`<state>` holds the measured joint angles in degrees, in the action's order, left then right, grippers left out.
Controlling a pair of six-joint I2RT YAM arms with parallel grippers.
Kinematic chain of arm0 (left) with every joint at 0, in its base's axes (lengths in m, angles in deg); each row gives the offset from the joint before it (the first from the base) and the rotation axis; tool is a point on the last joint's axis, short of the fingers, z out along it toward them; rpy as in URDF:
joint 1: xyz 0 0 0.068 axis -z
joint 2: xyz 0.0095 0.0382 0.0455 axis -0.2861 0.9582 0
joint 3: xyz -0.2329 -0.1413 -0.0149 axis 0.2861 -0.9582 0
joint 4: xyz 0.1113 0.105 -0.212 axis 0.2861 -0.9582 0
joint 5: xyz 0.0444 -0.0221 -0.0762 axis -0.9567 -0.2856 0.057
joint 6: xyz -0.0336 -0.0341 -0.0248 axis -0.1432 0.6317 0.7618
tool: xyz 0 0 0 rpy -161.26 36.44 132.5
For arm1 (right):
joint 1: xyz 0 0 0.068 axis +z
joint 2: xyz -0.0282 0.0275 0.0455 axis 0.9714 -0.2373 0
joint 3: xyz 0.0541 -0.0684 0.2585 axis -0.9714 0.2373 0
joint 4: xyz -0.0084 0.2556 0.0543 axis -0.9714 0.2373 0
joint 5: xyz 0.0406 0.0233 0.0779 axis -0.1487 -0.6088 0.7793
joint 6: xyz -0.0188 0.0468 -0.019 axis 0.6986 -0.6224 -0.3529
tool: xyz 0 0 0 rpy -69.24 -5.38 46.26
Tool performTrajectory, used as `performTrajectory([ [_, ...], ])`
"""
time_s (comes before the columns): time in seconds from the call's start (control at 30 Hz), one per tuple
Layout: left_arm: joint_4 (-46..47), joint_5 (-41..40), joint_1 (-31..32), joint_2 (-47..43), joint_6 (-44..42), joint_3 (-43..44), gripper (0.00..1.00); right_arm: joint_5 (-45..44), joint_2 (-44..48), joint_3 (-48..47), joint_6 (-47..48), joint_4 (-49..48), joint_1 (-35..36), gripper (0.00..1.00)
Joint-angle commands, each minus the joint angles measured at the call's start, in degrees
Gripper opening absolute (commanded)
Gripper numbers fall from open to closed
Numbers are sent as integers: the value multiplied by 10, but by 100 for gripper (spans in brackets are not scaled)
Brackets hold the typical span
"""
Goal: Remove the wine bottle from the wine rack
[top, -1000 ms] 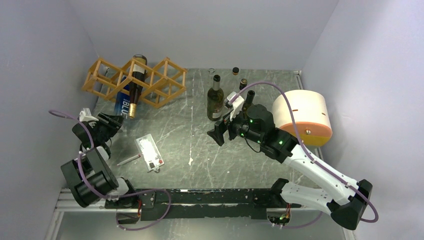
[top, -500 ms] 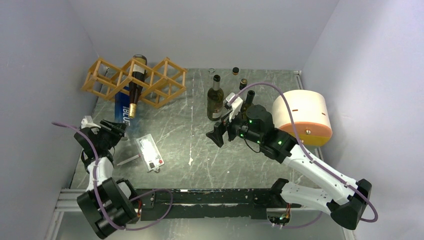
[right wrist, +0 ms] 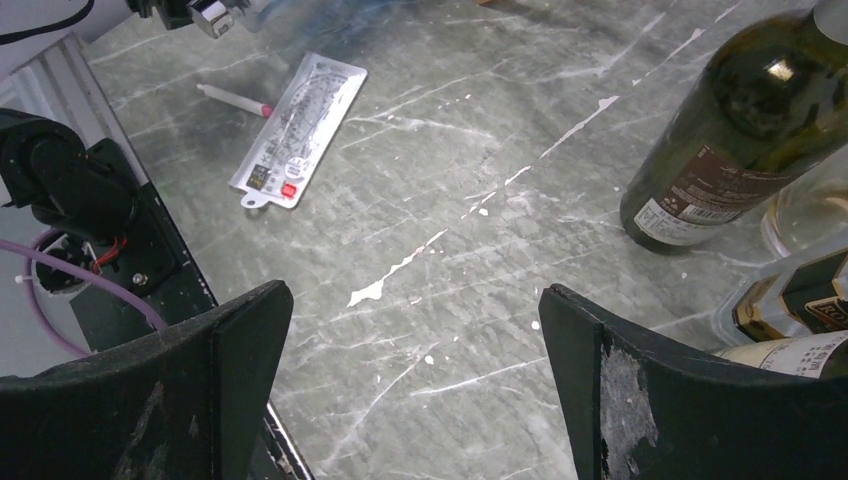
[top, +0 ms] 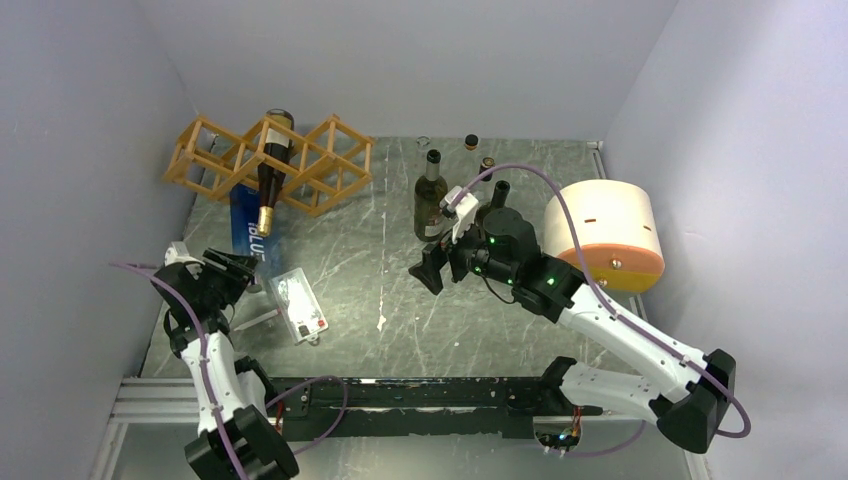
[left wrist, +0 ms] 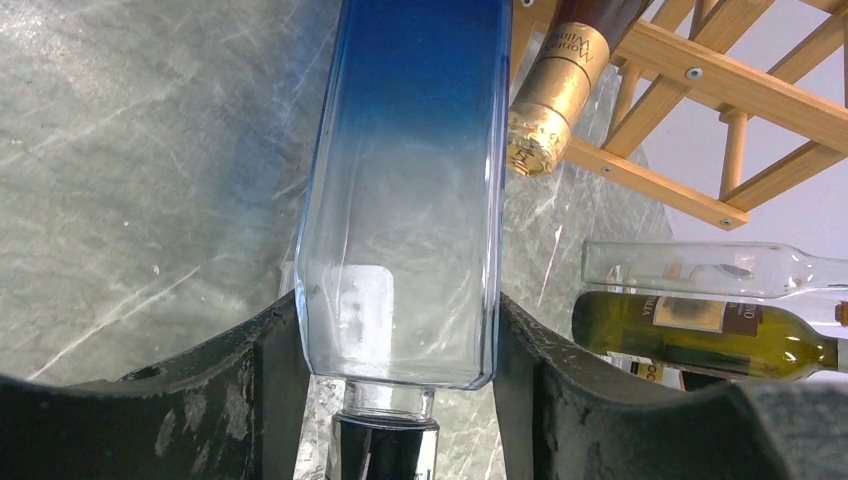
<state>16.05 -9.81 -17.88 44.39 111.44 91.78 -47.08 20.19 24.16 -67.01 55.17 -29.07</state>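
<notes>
Two grippers logged. The left gripper (top: 238,268) is closed across the blue square bottle (top: 246,220) near its neck end. In the left wrist view both fingers (left wrist: 272,375) press flat against the bottle's clear sides, just above its black cap (left wrist: 385,450). This bottle lies low over the table (top: 400,320), pointing toward the wine rack (top: 302,158). Its far end reaches the rack's near edge, and we cannot tell whether any of it sits inside a cell.

The gold-foiled wine bottle (top: 271,168) lies tilted in the rack's middle cell, neck toward the arms. Its foil tip is just beside the blue bottle; contact not resolvable.

The right gripper (right wrist: 410,292) is spread wide and holds nothing. It hangs above bare tabletop, near a standing green bottle (top: 431,200).

A white card (top: 298,304) and a pen (top: 258,319) lie between the arms. An orange-and-white drum (top: 603,232) sits at the right.
</notes>
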Motion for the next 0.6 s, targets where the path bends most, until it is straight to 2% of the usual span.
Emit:
performTrajectory([
  [0.0,-53,-7,1,-34,39,23,7,7,-5,5,-3,-13,-4,100],
  [0.3,-118,-2,2,-57,51,46,7,12,-14,4,-2,-18,-3,100],
  [0.57,-194,-40,6,-86,63,74,7,17,-12,6,0,-22,-3,100],
])
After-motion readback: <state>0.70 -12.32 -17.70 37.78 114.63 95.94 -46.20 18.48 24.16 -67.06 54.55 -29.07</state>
